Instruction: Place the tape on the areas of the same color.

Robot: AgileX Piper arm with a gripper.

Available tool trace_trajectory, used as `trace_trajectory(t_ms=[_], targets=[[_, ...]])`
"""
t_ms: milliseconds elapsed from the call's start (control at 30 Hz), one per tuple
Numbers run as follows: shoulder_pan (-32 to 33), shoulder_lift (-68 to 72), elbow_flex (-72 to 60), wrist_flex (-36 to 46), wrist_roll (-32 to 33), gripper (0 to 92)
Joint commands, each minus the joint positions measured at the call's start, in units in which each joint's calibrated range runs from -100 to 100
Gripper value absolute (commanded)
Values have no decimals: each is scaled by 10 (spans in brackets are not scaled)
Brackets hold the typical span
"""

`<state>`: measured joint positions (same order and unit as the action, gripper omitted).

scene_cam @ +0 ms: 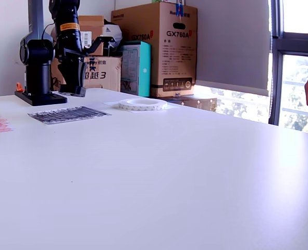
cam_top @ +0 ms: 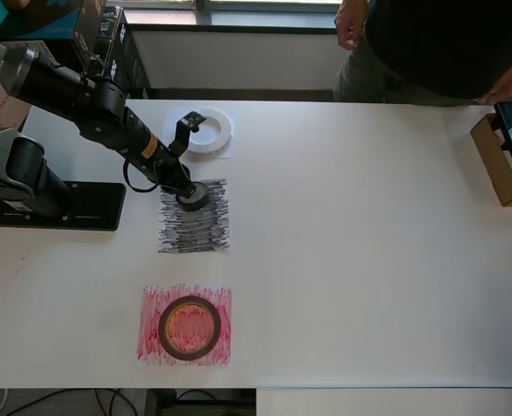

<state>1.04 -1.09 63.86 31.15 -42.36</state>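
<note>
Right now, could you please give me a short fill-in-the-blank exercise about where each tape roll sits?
The white tape ring lies on the ____ sheet.
The red-brown tape ring lies on the ____ scribbled sheet.
The gripper is at the small black roll, over the ____ scribbled sheet's far edge.

Missing words: white; red; black

White table (scene_cam: 195,172), stacked cardboard boxes (scene_cam: 164,47), bright window (scene_cam: 297,88).
</note>
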Motion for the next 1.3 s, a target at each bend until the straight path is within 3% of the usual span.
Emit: trace_trajectory(t_ms=[0,167,500,633,867,1100,1267], targets=[[-16,16,6,-12,0,0],[-35,51,-12,-9,7,59],[-39,51,-13,-5,7,467],[-35,50,-9,-4,7,579],[-38,31,-28,4,27,613],[-18,-3,-97,143,69,613],[-14,-5,-149,179,109,613]])
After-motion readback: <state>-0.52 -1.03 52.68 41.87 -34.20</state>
